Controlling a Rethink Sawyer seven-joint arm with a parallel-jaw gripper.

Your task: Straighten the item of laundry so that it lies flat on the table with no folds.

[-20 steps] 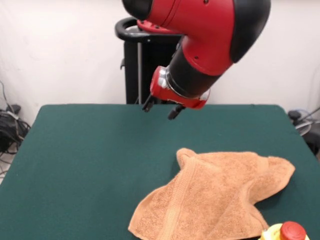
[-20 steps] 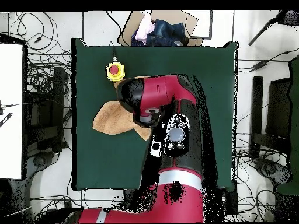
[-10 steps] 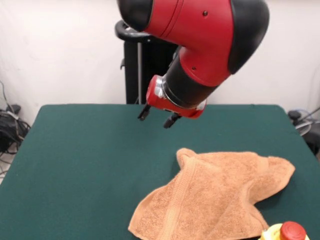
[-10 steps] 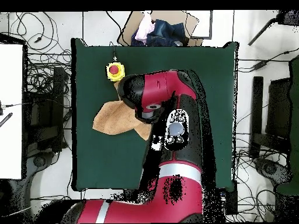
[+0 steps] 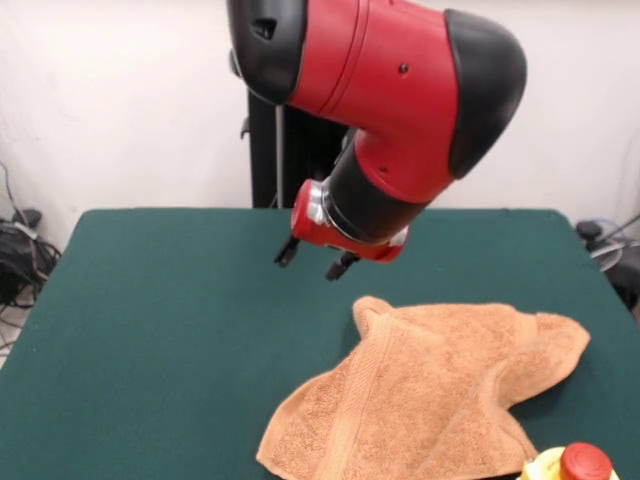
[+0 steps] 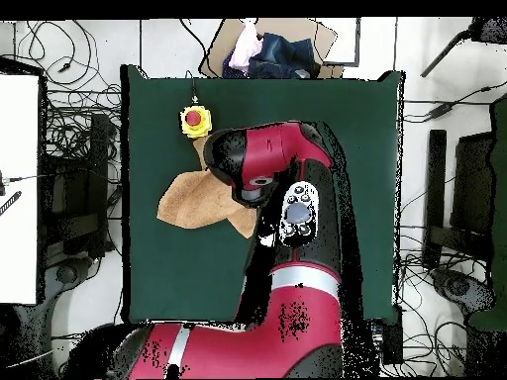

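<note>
The item of laundry (image 5: pixel 430 395) is an orange-tan towel, crumpled with folds, lying near the front right of the green table (image 5: pixel 160 330). A woven band runs along its left part. My gripper (image 5: pixel 313 259) hangs open in the air above the table, behind and to the left of the towel's far corner, with nothing between its fingers. In the overhead view the red arm covers most of the towel (image 6: pixel 186 203), and the gripper itself is hidden under the arm.
A yellow box with a red button (image 5: pixel 572 466) sits at the table's front right edge, beside the towel; it shows again as the button box (image 6: pixel 196 121). A cardboard box with clothes (image 6: pixel 265 47) lies beyond the table. Cables lie on the floor around.
The arm has come lower and a little to the left in the front view, bringing the gripper closer to the table. The towel has not moved.
</note>
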